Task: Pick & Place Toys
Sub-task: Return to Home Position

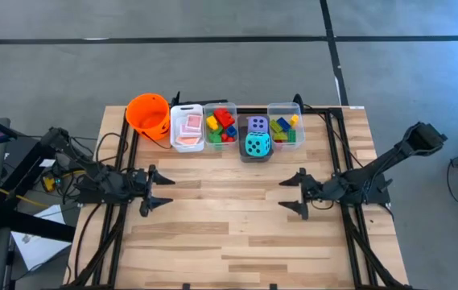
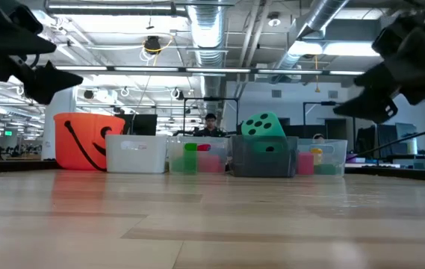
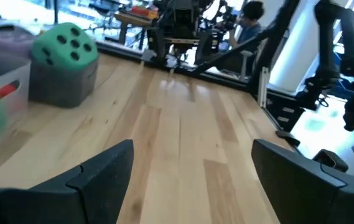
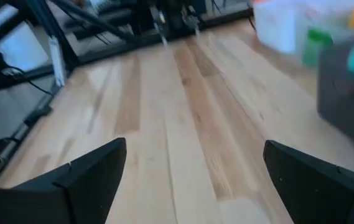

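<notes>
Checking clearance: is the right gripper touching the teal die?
Apart. The high view shows bare table between the right gripper and the teal die.

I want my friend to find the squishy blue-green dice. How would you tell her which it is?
At the far edge of the wooden table, an orange plastic bucket starts a row of bins. In the dark grey bin, between two clear brick bins, sits the teal soft die. Only it is teal with dark dots; the purple soft die shares its bin.
</notes>
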{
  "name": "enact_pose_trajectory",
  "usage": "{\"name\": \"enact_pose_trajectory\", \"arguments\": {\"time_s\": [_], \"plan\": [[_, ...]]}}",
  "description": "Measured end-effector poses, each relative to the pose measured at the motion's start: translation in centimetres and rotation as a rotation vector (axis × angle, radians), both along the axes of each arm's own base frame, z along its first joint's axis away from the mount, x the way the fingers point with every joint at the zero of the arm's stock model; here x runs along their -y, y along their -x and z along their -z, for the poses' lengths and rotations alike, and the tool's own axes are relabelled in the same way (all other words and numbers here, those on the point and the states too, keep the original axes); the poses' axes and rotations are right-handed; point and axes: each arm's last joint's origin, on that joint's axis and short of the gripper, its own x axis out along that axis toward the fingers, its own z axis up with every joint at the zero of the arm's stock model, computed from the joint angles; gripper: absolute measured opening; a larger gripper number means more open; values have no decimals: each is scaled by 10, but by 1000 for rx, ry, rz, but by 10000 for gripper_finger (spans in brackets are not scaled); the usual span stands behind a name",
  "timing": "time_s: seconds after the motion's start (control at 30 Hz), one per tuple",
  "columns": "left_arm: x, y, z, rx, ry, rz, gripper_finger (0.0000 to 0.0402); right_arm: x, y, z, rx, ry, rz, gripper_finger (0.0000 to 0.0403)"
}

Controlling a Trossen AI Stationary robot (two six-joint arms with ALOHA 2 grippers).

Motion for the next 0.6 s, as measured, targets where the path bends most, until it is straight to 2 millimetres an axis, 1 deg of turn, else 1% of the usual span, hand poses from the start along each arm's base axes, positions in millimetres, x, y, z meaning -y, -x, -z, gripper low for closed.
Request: {"name": "enact_pose_trajectory", "arguments": {"time_s": [0.1, 0.23, 0.47, 0.6], "plan": [[0, 0, 1, -8, 2, -7, 319, 1, 1, 5, -45, -16, 13, 372], [0, 0, 0, 0, -5, -6, 319, 1, 1, 5, -39, -18, 42, 372], [0, 0, -1, 6, 1, -6, 319, 1, 1, 4, -37, -25, 42, 372], [0, 0, -1, 6, 1, -4, 319, 0, 1, 2, -9, -96, 51, 372]]}}
